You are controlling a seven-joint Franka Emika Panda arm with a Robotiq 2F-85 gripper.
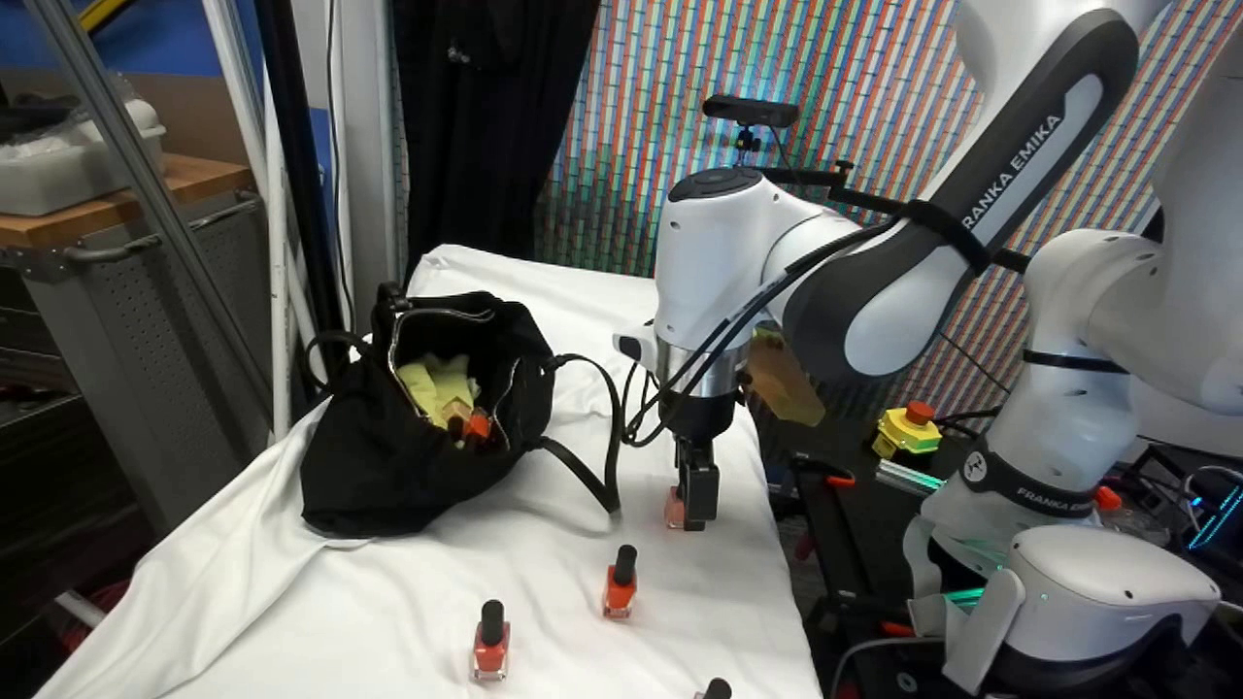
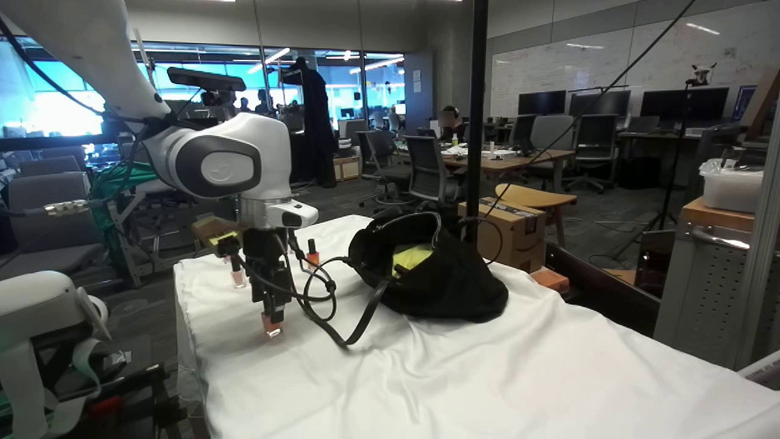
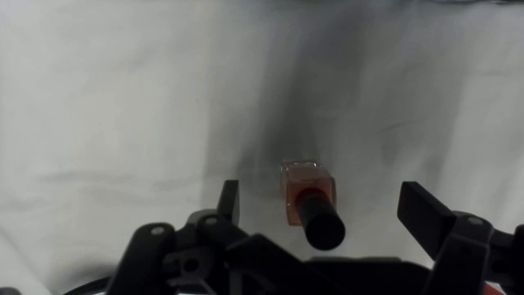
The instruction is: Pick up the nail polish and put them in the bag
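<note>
My hand (image 3: 318, 205) is spread wide — one nail polish (image 3: 313, 200) upright in the gap, untouched — black bag (image 1: 403, 476) nearby.

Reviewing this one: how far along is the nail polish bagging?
Done: what looks like a red-orange bottle already lies in the black bag. Under way: the gripper stands open around an upright bottle, not yet gripping it. Left: that one, plus at least three more on the white cloth in an exterior view: one bottle, another bottle and a mostly cropped bottle.
</note>
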